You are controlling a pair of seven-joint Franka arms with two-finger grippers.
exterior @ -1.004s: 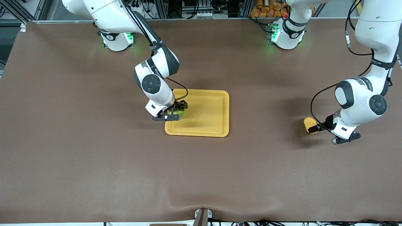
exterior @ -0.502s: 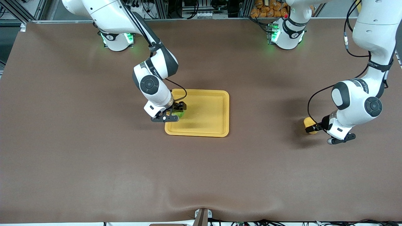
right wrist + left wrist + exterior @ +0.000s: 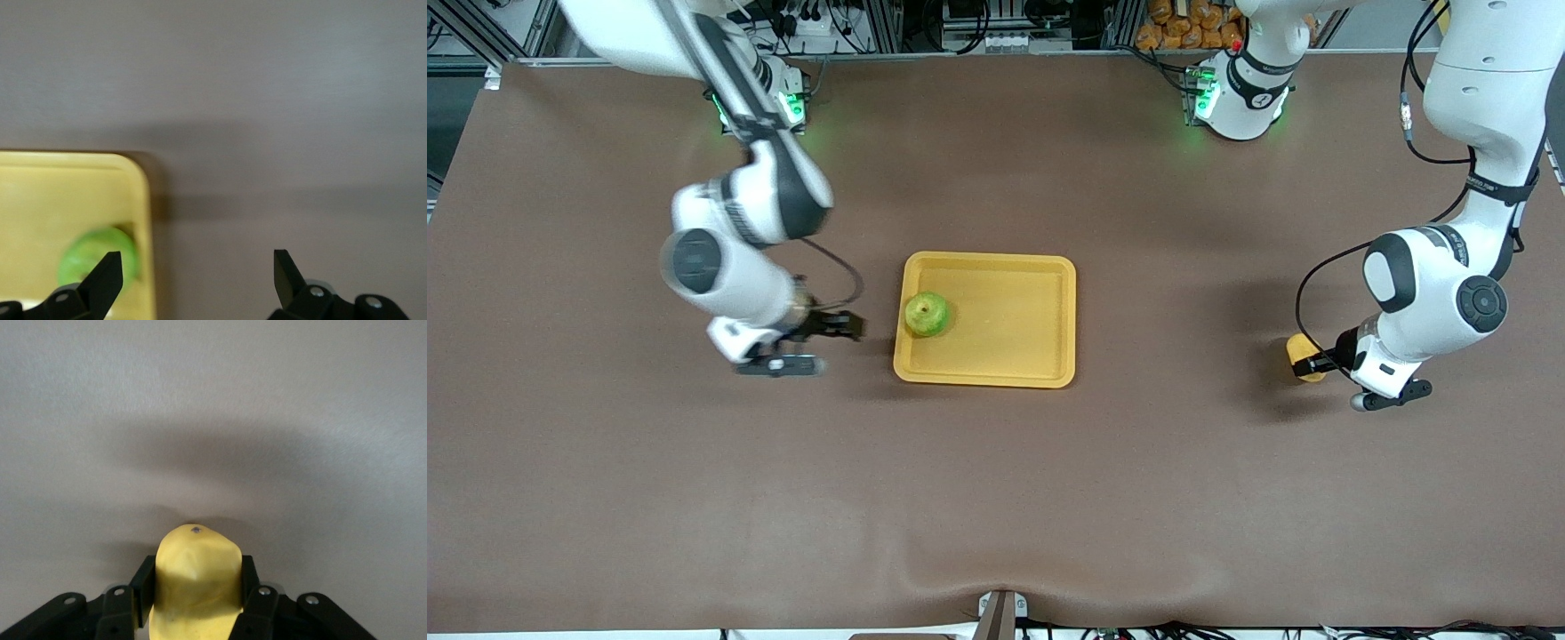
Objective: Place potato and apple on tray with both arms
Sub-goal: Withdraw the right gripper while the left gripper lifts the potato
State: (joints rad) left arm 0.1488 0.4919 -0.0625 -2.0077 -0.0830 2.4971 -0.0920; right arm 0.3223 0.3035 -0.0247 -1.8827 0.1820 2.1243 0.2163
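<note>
Two tools work a matte brown counter (image 3: 996, 498). Over bare counter beside the tray, the right tool (image 3: 838, 325) hangs with fingers spread wide, empty. Round green apple (image 3: 927, 314) sits in the shallow yellow plastic tray (image 3: 1040, 378), by its rim. Toward the left arm's end, the left tool (image 3: 1316, 363) clamps the oblong yellow potato (image 3: 1298, 349).

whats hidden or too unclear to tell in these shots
- Potato: its lower end is cut off by the left wrist view's edge; in the front view the left claw covers much of it.
- Apple: partly covered by a finger of the right claw in the right wrist view.
- Right arm: motion-blurred in the front view.
</note>
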